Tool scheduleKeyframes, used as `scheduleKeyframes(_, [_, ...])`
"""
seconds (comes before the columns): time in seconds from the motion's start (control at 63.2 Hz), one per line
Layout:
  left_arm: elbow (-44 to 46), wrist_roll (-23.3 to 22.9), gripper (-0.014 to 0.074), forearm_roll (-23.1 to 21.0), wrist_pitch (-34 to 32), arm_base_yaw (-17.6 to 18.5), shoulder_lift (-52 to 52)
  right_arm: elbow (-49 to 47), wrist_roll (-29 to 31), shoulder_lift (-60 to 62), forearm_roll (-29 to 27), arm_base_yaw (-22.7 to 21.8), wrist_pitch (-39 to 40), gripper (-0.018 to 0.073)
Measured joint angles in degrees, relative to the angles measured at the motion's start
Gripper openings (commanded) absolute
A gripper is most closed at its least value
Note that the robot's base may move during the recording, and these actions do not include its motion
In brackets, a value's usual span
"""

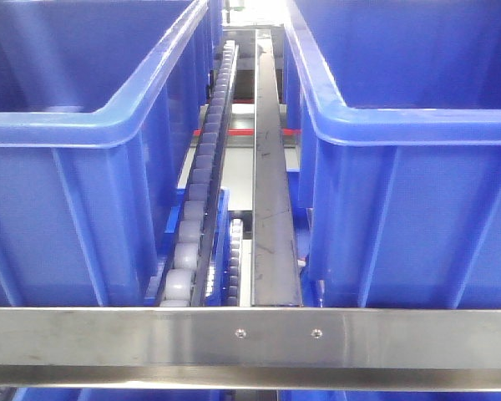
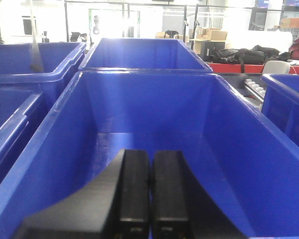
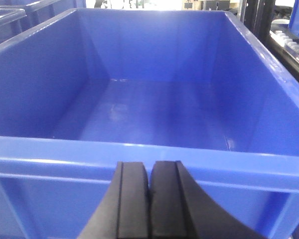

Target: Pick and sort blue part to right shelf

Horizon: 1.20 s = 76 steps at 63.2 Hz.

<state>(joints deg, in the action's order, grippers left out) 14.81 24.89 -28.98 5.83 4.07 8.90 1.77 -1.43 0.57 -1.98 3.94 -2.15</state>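
The blue part is out of view in every frame. The right shelf shows in the front view as a steel rack bar (image 1: 250,336) with a grey roller track (image 1: 202,180) running between two large blue bins (image 1: 75,134) (image 1: 417,142). My left gripper (image 2: 150,154) is shut with nothing between its pads, hovering over the inside of a blue bin (image 2: 239,149) whose floor looks bare. My right gripper (image 3: 150,165) is also shut and holds nothing, just in front of the near rim of another blue bin (image 3: 154,149) whose floor shows nothing on it.
A steel divider rail (image 1: 271,192) runs beside the roller track. More blue bins (image 2: 139,55) (image 2: 20,69) stand behind and left of the left arm's bin. Boxes and bags (image 2: 249,52) lie in the far background.
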Motion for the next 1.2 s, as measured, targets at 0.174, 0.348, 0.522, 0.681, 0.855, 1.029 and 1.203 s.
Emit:
scheduleKeyframes(0.174, [0.0, 0.0, 0.0132, 0.0, 0.0, 0.0, 0.0, 0.0, 0.0, 0.0, 0.0, 0.0, 0.8, 0.0054])
scheduleKeyframes(0.348, [0.0, 0.0, 0.0132, 0.0, 0.0, 0.0, 0.0, 0.0, 0.0, 0.0, 0.0, 0.0, 0.8, 0.0054])
scheduleKeyframes(0.522, [0.0, 0.0, 0.0132, 0.0, 0.0, 0.0, 0.0, 0.0, -0.1, 0.0, 0.0, 0.0, 0.8, 0.0054])
scheduleKeyframes(0.681, [0.0, 0.0, 0.0132, 0.0, 0.0, 0.0, 0.0, 0.0, -0.1, 0.0, 0.0, 0.0, 0.8, 0.0054])
scheduleKeyframes(0.855, [0.0, 0.0, 0.0132, 0.0, 0.0, 0.0, 0.0, 0.0, -0.2, 0.0, 0.0, 0.0, 0.8, 0.0054])
scheduleKeyframes(1.029, [0.0, 0.0, 0.0132, 0.0, 0.0, 0.0, 0.0, 0.0, -0.3, 0.0, 0.0, 0.0, 0.8, 0.0054])
scheduleKeyframes(1.203, [-2.2, -1.5, 0.0132, 9.5, -5.3, 0.0, 0.0, 0.0, -0.3, 0.0, 0.0, 0.0, 0.8, 0.0054])
